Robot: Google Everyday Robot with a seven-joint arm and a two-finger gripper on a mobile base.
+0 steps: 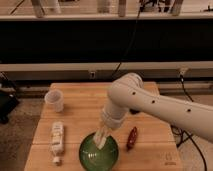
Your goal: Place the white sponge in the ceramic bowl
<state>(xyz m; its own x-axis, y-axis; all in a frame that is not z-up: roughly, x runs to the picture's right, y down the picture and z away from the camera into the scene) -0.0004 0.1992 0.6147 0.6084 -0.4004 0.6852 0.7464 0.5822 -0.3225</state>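
Observation:
The green ceramic bowl (98, 154) stands at the front middle of the wooden table (80, 115). My arm reaches in from the right and bends down over it. My gripper (101, 138) points down over the bowl's upper rim. It is shut on the white sponge (100, 141), a pale piece that hangs from its tip. I cannot tell whether the sponge touches the bowl's inside.
A clear plastic cup (55, 100) stands at the back left. A white bottle (57, 140) lies on its side left of the bowl. A red-brown oblong object (132, 138) lies right of the bowl. A small dark object (135, 111) sits partly behind my arm.

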